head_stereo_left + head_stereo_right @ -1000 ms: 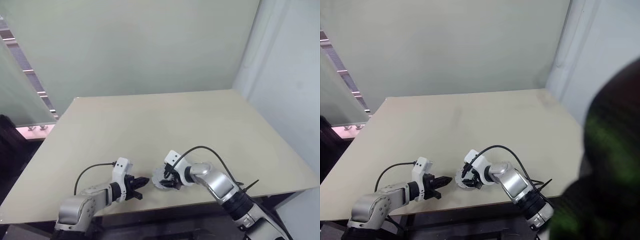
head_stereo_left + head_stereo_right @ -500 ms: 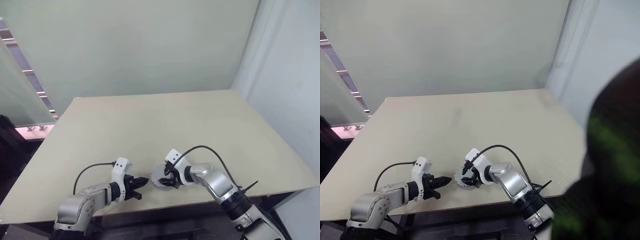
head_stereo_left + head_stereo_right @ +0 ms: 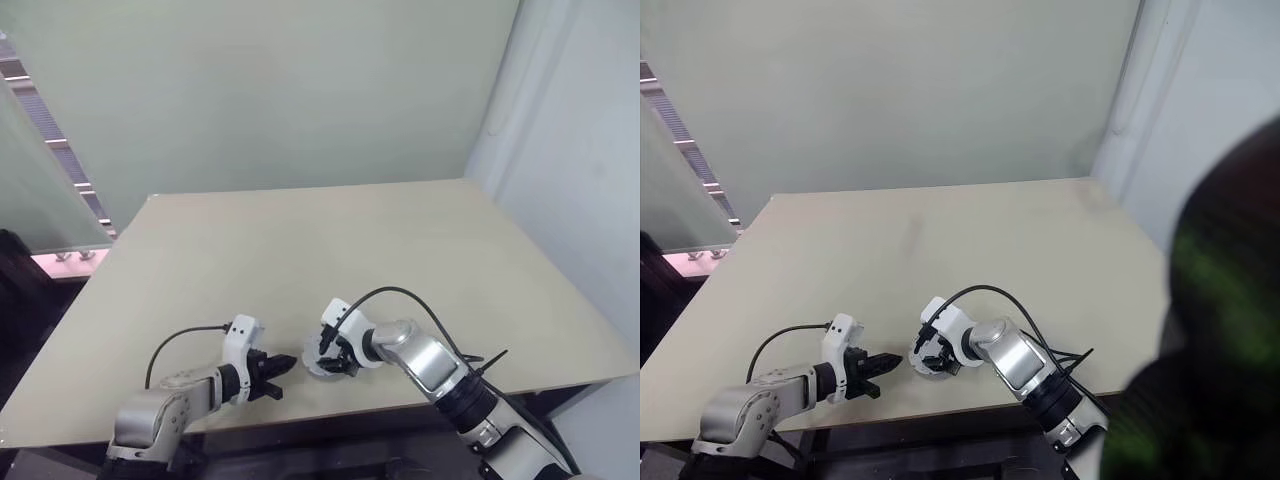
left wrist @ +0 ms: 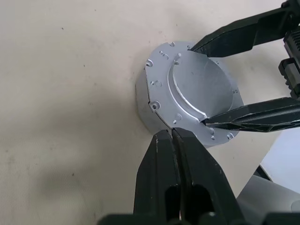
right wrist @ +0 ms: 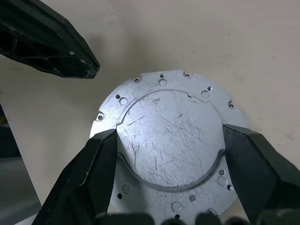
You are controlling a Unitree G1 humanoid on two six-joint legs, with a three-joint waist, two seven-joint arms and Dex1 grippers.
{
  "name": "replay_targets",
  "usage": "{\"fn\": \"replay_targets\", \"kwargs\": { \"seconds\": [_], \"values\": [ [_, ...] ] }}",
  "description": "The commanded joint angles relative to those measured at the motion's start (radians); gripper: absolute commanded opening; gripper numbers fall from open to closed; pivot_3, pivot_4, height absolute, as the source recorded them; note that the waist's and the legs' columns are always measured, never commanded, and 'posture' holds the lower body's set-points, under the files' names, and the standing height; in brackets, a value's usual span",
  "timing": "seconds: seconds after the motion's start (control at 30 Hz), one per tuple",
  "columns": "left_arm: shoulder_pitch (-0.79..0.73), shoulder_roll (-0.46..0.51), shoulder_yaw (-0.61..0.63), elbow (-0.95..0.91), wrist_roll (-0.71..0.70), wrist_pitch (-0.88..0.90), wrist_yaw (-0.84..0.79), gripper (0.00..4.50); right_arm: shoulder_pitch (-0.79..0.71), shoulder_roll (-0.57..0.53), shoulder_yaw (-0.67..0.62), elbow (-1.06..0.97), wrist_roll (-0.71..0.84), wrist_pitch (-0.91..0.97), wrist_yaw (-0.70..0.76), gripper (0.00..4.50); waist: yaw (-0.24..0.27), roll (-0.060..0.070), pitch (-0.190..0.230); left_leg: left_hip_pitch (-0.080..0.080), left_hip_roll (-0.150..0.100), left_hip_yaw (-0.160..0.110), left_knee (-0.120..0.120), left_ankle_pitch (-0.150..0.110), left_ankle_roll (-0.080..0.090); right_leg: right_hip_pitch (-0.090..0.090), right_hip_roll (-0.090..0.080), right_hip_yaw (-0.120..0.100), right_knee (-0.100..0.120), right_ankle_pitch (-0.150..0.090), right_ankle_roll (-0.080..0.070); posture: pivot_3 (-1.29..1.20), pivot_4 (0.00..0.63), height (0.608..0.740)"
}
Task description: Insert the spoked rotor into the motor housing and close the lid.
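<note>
right gripper [image 5: 168, 140]: grasping housing [image 4: 187, 101], near table [image 3: 300, 240] edge | left gripper [image 4: 174, 136]: clenched, empty, just left | risk: housing slipping sideways if grip shifts

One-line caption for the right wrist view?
Right gripper spans the round silvery motor housing on the table; shut left gripper alongside.

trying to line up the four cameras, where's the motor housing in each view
Left eye view: motor housing near the table's front edge, at the right gripper.
Right eye view: same spot.
Left wrist view: centre right, just past the shut left gripper.
Right wrist view: centre.
Shared landmark: the right gripper's fingers straddling its raised round face.
</note>
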Motion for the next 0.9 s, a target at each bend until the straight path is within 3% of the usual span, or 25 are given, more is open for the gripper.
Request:
{"fn": "replay_targets", "kwargs": {
  "seconds": [0.03, 0.3, 0.57, 0.7, 0.9],
  "values": [
    [-0.046, -0.013, -0.023, 0.01, 0.016, -0.022, 0.0, 0.0, 0.008, -0.002, 0.003, 0.036, -0.006, 0.046, -0.017, 3.21, 0.0, 0.0, 0.0, 0.0, 0.0, 0.0, 0.0, 0.0, 0.0, 0.0, 0.0, 0.0, 0.0, 0.0, 0.0, 0.0, 0.0, 0.74],
    [-0.117, -0.033, -0.153, 0.129, 0.129, -0.056, 0.009, 0.0, 0.009, -0.013, 0.002, 0.033, 0.003, 0.048, 0.003, 3.21, 0.001, 0.001, -0.001, 0.0, -0.001, 0.0, 0.0, 0.0, 0.0, 0.001, 0.0, 0.0, 0.0, 0.0, 0.0, 0.0, 0.0, 0.74],
    [-0.127, -0.043, -0.193, 0.162, 0.167, -0.068, -0.003, 0.0, 0.022, -0.01, -0.045, 0.01, 0.033, -0.014, 0.008, 3.21, 0.004, 0.003, -0.003, 0.001, -0.003, -0.001, 0.001, 0.0, 0.0, 0.002, -0.002, 0.0, -0.001, 0.0, 0.0, 0.0, 0.0, 0.74],
    [-0.131, -0.046, -0.198, 0.159, 0.172, -0.062, -0.009, 0.0, 0.023, 0.007, -0.109, -0.017, 0.087, -0.002, 0.024, 4.47, 0.004, 0.004, -0.003, 0.0, -0.003, -0.001, 0.001, 0.0, 0.0, 0.002, -0.002, 0.0, -0.001, 0.0, 0.0, 0.0, 0.0, 0.74],
    [-0.136, -0.047, -0.208, 0.16, 0.182, -0.05, -0.019, 0.0, 0.012, 0.024, -0.23, -0.048, 0.176, 0.05, 0.015, 4.47, 0.005, 0.004, -0.003, -0.001, -0.004, -0.002, 0.001, 0.0, 0.001, 0.002, -0.002, 0.0, -0.001, 0.001, 0.003, 0.0, 0.0, 0.74]
  ]
}}
